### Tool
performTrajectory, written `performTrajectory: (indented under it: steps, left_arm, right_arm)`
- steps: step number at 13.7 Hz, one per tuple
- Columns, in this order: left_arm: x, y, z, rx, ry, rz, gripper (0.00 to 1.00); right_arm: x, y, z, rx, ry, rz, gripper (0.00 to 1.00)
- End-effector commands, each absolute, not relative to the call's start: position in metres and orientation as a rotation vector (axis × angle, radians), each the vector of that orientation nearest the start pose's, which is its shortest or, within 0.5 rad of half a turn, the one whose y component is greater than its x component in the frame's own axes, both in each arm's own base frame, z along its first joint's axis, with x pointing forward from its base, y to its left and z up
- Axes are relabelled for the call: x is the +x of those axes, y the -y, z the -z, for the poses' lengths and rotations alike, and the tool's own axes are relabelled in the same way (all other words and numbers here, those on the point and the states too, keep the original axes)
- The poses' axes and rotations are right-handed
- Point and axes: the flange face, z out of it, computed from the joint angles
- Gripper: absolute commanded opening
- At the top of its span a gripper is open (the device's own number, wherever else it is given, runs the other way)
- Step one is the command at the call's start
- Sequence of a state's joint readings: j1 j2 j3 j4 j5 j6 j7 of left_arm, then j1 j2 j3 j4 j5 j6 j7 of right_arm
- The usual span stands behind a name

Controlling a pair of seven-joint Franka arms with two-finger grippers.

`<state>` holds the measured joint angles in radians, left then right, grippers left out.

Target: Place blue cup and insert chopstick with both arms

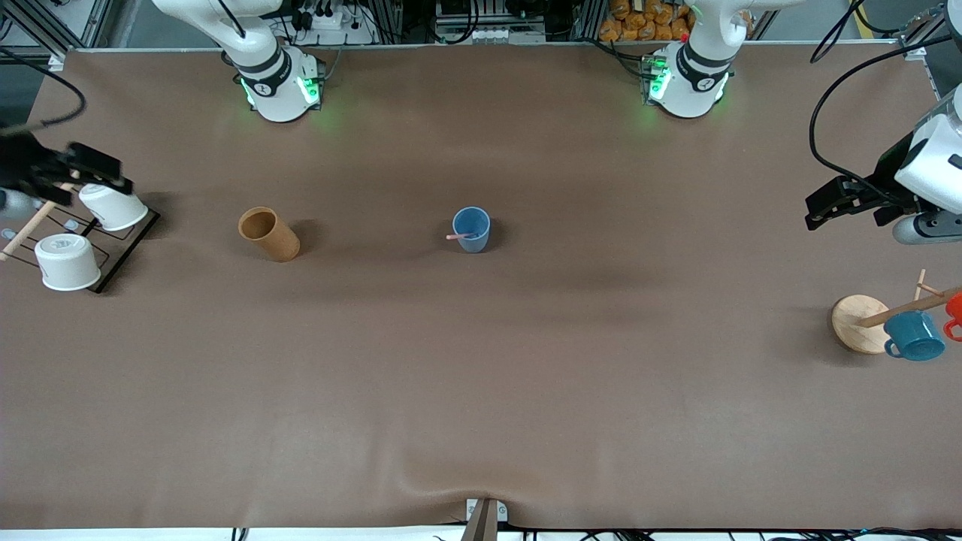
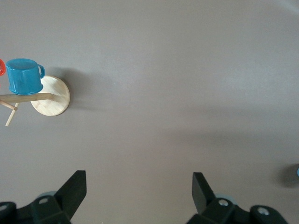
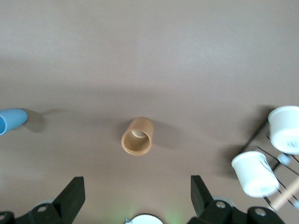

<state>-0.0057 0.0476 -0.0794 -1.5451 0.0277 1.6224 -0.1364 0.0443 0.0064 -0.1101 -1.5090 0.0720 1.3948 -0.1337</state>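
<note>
The task appears complete. The blue cup (image 1: 471,228) stands upright at the table's centre, beside the cork-coloured cylinder (image 1: 268,234), which lies toward the right arm's end. The chopstick (image 1: 458,237) rests inside the cup, its pink-red tip leaning over the rim. The cup is a matte slate-blue tumbler, handleless.

The left gripper (image 2: 139,192) hangs empty, fingers spread, above the table at its own end, near the teal mug (image 1: 914,336). The right gripper (image 3: 137,193) hangs likewise spread and empty over the white cups (image 1: 68,261) on their rack.
</note>
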Motion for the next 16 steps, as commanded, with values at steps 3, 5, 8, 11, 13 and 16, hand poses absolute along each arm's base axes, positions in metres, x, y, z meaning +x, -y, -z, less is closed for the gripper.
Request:
performTrajectory:
  steps: [3,5,8,11,13,16]
  left_arm:
    - [0.568,0.044,-0.622,-3.141,0.046,0.073,1.00]
    - [0.568,0.044,-0.623,-3.141,0.043,0.075,1.00]
    - [0.569,0.045,-0.626,-3.141,0.014,0.087,1.00]
    - [0.568,0.044,-0.639,-3.142,0.019,0.118,1.00]
    - [0.565,0.046,-0.640,-3.140,0.012,0.090,1.00]
    - [0.563,0.045,-0.642,-3.142,0.015,0.070,1.00]
  right_arm:
    - [0.514,0.036,-0.649,-3.096,-0.069,-0.212,1.00]
    - [0.514,0.038,-0.650,-3.099,-0.074,-0.205,1.00]
    - [0.513,0.042,-0.655,-3.119,-0.084,-0.179,1.00]
    - [0.513,0.045,-0.655,-3.131,-0.092,-0.173,1.00]
    - [0.513,0.043,-0.657,-3.132,-0.087,-0.166,1.00]
    - [0.510,0.042,-0.660,-3.132,-0.082,-0.157,1.00]
